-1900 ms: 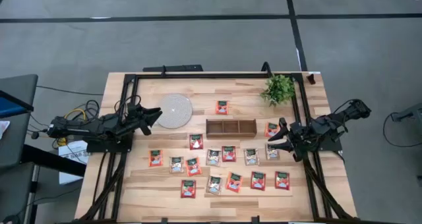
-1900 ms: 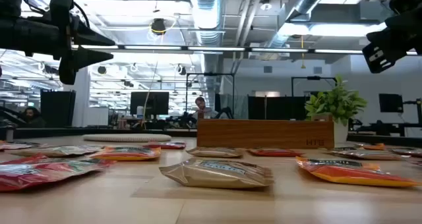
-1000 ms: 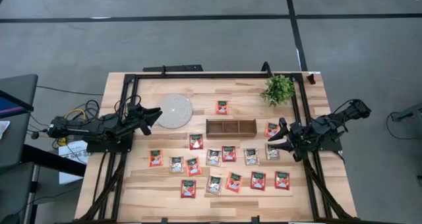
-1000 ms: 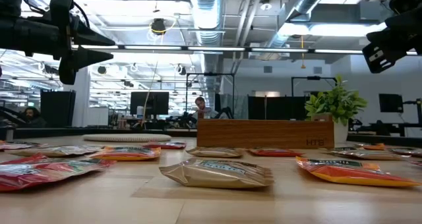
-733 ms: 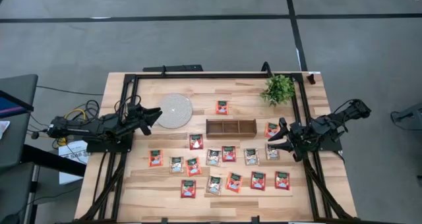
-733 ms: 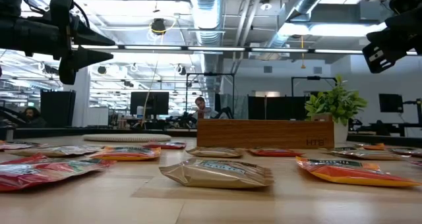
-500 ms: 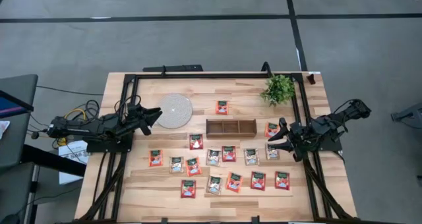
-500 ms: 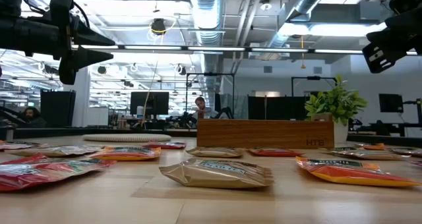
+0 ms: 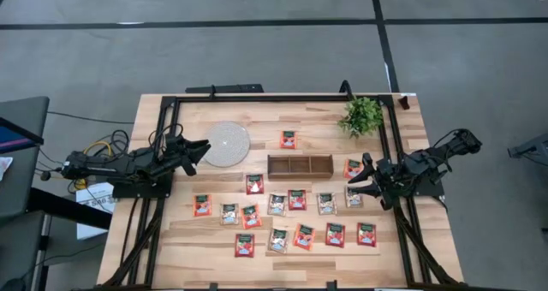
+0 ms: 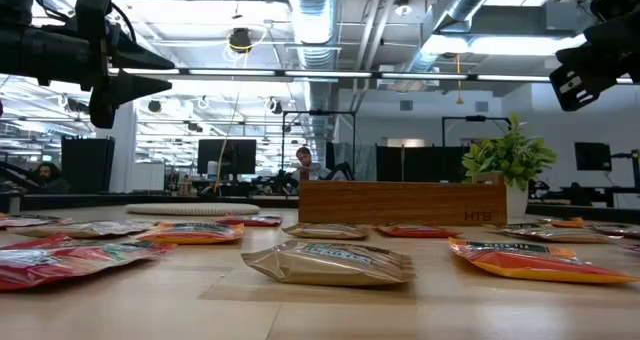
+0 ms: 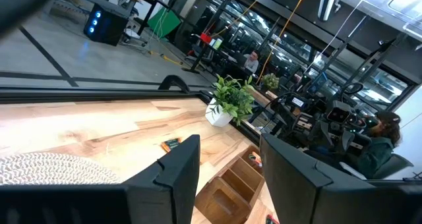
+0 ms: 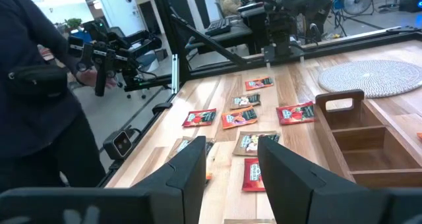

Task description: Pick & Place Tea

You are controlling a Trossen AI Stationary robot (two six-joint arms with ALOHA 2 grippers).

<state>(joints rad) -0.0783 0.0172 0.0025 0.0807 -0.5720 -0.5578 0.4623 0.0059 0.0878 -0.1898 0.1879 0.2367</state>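
Note:
Several tea sachets, red-orange and pale grey-green, lie flat on the wooden table, among them one [image 9: 288, 139] at the far side, one [image 9: 254, 184] near the middle and a row [image 9: 304, 236] toward the near edge. In the low view they lie flat as well, one [image 10: 330, 262] close by. My left gripper [image 9: 205, 146] hovers open at the table's left side, level, beside the round disc [image 9: 227, 143], nothing between its fingers [image 11: 179, 172]. My right gripper [image 9: 354, 181] hovers open at the right side, above the sachets there, its fingers [image 12: 190, 170] bare.
A brown three-compartment wooden tray [image 9: 300, 165] stands mid-table, also seen as the tray [image 12: 359, 141]. A potted plant [image 9: 362, 115] stands at the far right. A black frame [image 9: 282, 97] rims the table. A person [image 12: 39, 99] stands beyond the near-side edge.

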